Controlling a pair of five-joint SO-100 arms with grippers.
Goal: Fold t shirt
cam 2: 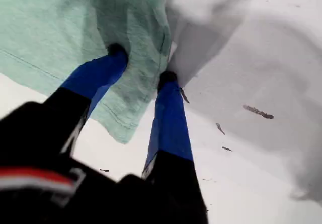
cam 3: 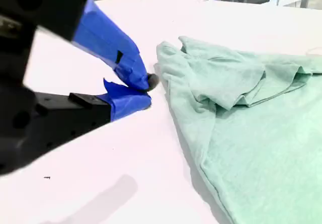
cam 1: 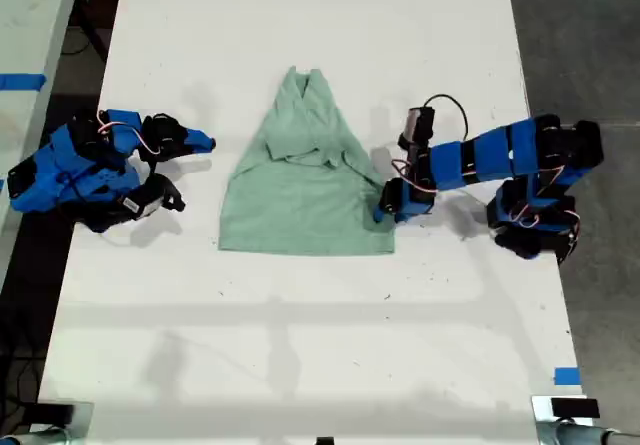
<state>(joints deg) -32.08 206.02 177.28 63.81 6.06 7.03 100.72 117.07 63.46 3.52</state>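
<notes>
Your first pincer point(cam 1: 384, 212) straddles the t shirt point(cam 1: 300, 190) hem, jaws apart; close fully before lifting. Second pincer point(cam 3: 146, 90) sits closed, empty

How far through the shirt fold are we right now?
Partly done. Both sleeves of the t shirt already lie folded inward over the chest. In hand: my first gripper straddles the hem corner at the exterior view's right, jaws open around the cloth, not yet clamped. My second gripper hovers shut above the table beside the shirt, idle. The hem-to-collar fold is left.
</notes>
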